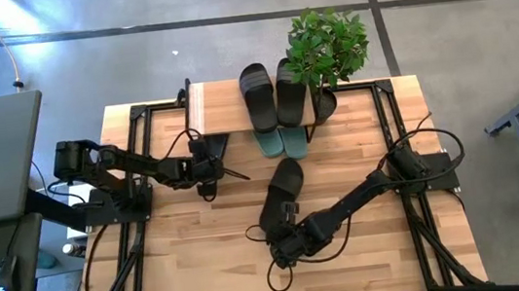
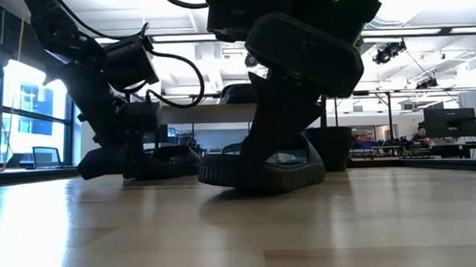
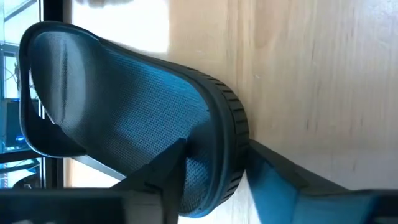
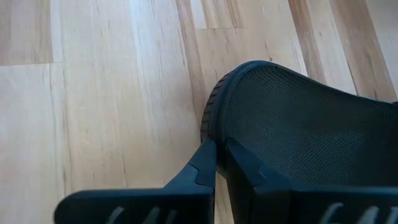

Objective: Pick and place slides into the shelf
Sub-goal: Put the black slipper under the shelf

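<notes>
Both grippers have a black slide by its edge. Left gripper (image 3: 211,186) straddles the rim of a black slide (image 3: 137,118) at the shelf's (image 1: 226,110) left end, fingers either side. Right gripper (image 4: 217,168) is pinched tight on the heel rim of another black slide (image 1: 284,190) mid-table. One black pair (image 1: 273,93) sits on the shelf, a green pair (image 1: 282,143) beneath, beside a potted plant (image 1: 326,45).

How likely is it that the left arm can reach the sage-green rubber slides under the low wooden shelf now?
Probably not yet: the left gripper is closing on a black rubber slide. The sage-green slides poke out in front, with bare table between.
</notes>
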Controlling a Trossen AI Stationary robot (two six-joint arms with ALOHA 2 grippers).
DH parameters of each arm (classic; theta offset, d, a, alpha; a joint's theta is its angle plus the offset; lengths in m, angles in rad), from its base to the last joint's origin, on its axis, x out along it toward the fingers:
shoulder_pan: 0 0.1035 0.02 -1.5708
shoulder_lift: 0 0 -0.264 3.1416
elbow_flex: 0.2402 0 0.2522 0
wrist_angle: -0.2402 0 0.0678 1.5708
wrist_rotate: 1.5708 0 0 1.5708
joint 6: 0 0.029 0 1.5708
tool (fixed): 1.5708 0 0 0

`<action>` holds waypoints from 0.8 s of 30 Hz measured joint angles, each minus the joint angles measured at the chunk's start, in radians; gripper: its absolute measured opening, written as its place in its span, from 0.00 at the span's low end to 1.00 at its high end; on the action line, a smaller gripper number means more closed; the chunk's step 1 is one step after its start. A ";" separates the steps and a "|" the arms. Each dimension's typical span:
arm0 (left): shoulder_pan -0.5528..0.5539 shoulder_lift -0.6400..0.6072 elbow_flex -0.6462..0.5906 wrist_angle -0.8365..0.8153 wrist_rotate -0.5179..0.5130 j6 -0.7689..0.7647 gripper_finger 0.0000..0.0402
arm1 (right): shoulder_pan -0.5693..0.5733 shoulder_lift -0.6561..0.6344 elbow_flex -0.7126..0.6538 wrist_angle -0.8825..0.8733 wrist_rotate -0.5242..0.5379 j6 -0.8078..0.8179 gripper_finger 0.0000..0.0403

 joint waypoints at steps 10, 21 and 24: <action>-0.024 -0.001 0.003 -0.013 0.017 -0.053 0.11 | 0.000 0.000 0.000 0.000 0.000 0.001 0.00; -0.132 0.000 0.002 -0.020 -0.011 -0.209 0.10 | 0.000 0.000 0.000 -0.012 0.006 0.019 0.00; -0.133 -0.001 0.003 -0.020 -0.018 -0.326 0.10 | 0.004 0.000 0.000 -0.014 0.006 0.019 0.00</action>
